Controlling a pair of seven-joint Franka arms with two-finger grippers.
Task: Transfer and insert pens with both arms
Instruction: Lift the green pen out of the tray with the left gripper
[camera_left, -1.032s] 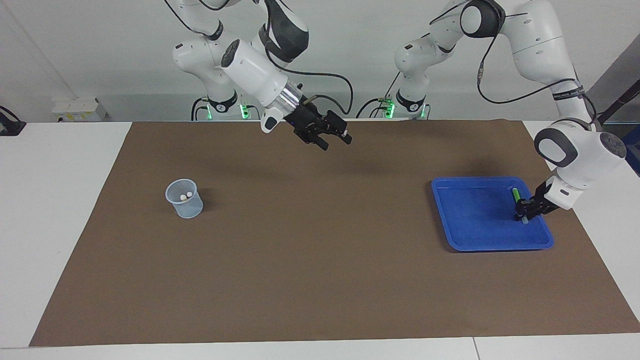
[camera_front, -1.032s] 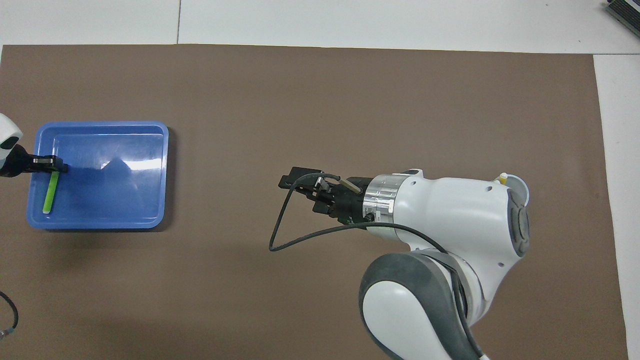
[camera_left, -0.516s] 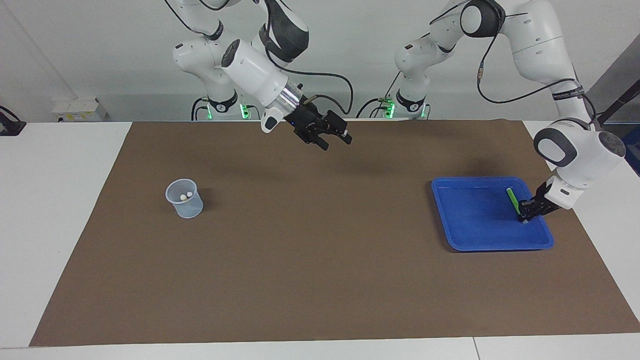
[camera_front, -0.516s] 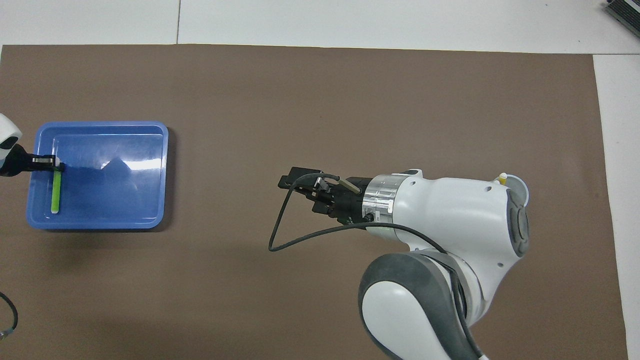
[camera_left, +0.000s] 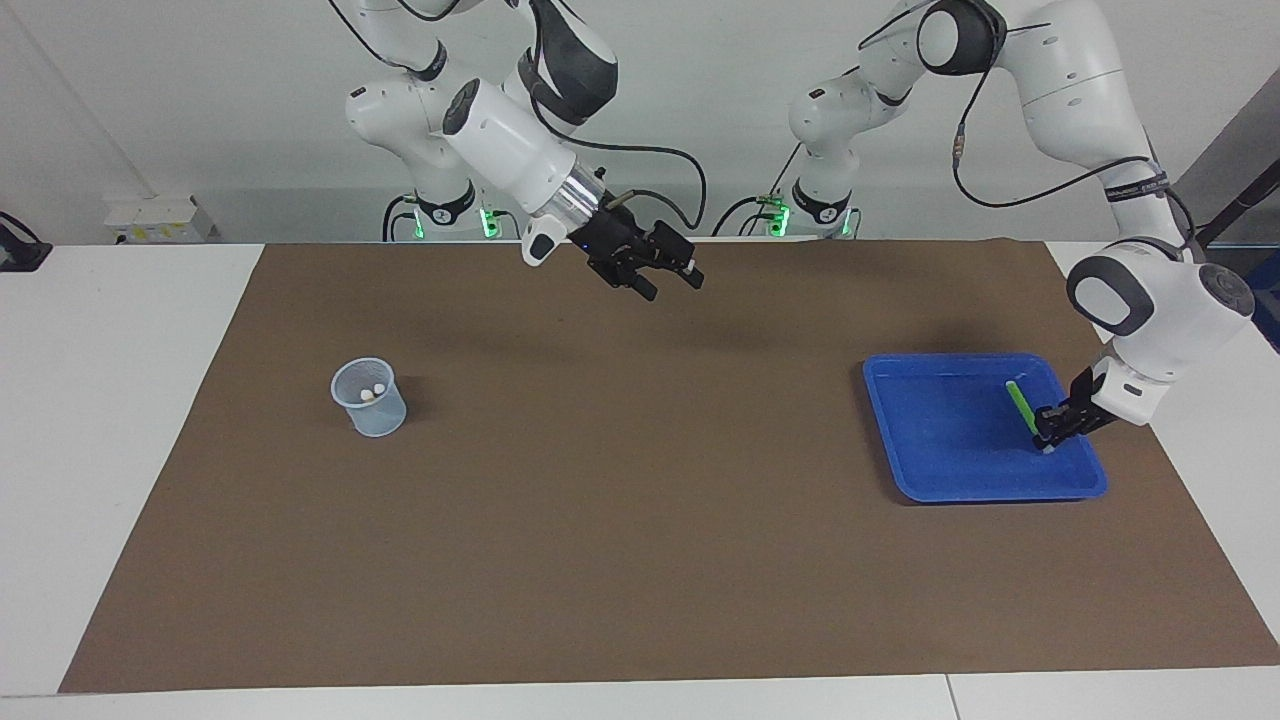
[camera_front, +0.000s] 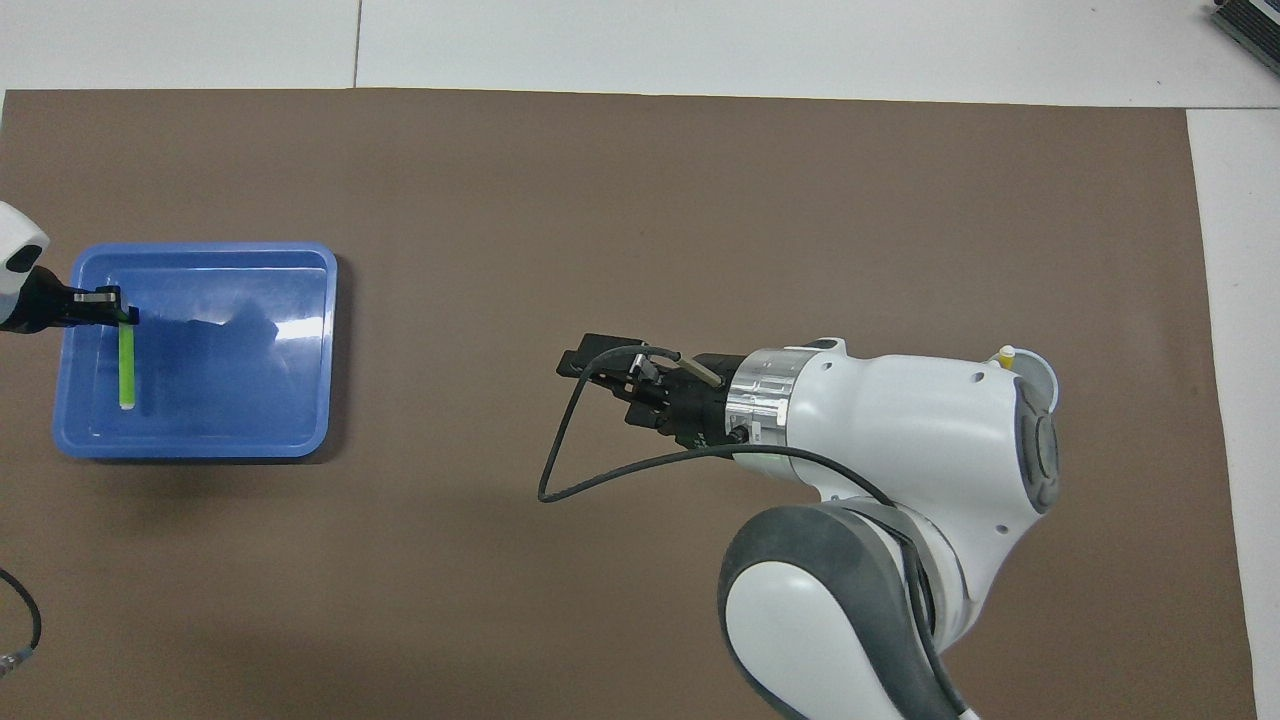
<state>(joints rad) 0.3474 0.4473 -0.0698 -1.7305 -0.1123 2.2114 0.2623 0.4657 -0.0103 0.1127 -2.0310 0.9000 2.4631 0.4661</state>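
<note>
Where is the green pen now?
The green pen is over the blue tray at the left arm's end, gripped at one end by the left gripper.

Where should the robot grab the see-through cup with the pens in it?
Probably at the cup rim, from straight above: it stands upright and open on the mat, with bare space all around. One finger goes inside, clear of the two pale pen tips.

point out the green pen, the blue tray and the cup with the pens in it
green pen (camera_left: 1019, 402), facing view, middle of its green barrel
blue tray (camera_left: 905, 480), facing view, rim at the corner farthest from the robots
cup (camera_left: 378, 415), facing view, its outer wall
</note>
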